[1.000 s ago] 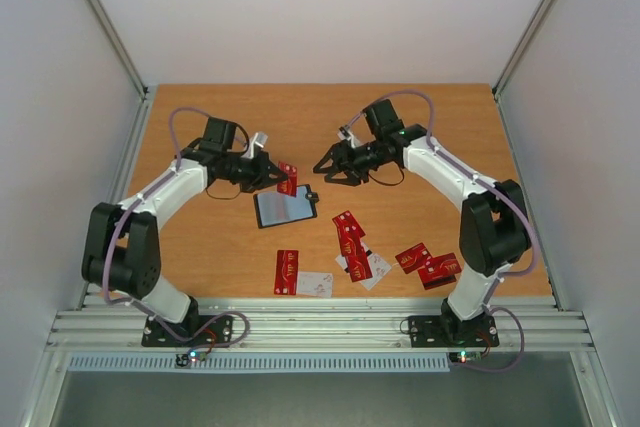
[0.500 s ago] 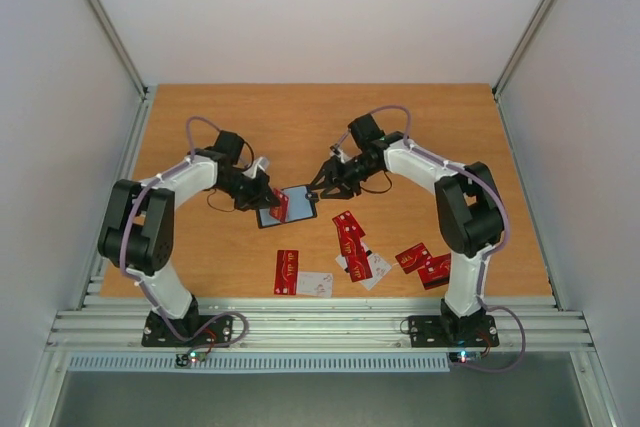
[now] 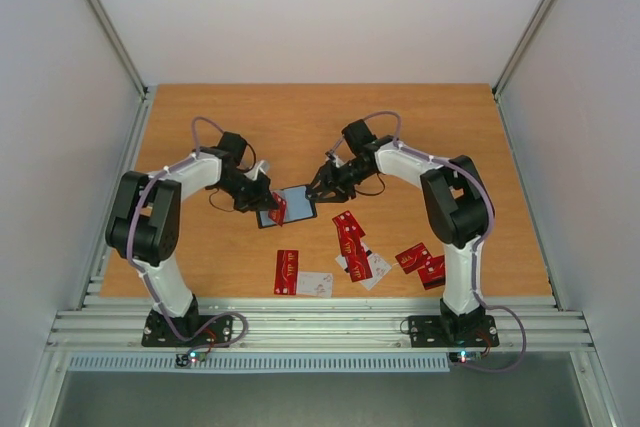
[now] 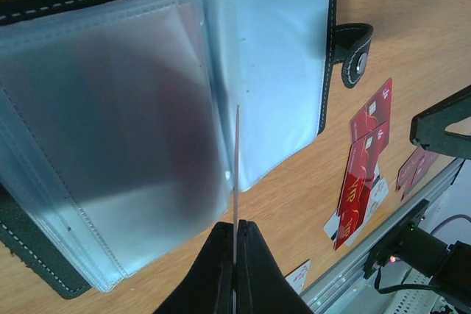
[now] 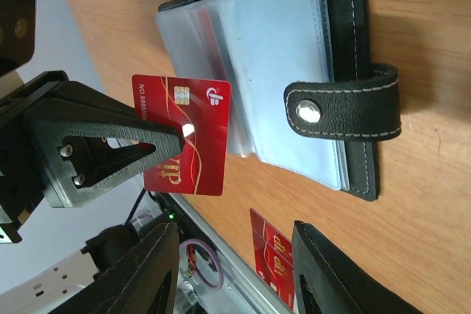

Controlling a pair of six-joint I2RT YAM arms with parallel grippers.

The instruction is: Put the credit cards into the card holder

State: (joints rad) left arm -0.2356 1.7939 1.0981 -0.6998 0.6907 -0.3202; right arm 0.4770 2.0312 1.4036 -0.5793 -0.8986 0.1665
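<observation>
holder: black stitched folding card holder [image 3: 291,204] lies open, clear plastic sleeves [image 4: 110,108] up | card: red plastic credit card [image 5: 184,134] over holder's sleeves; likely light, stiff, slick; pinch long edge | left gripper [image 4: 235,229]: clamped on card | right gripper [image 5: 235,234]: jaws apart, empty, beside holder's snap tab [image 5: 342,112]

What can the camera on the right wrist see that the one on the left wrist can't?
Only the right wrist view: the printed face of the red card, chip included, pinched by the left gripper. Only the left wrist view: that same card edge-on, a thin line standing over the clear sleeves. Both: the open card holder, its snap tab, and loose red cards lying on the table.
</observation>
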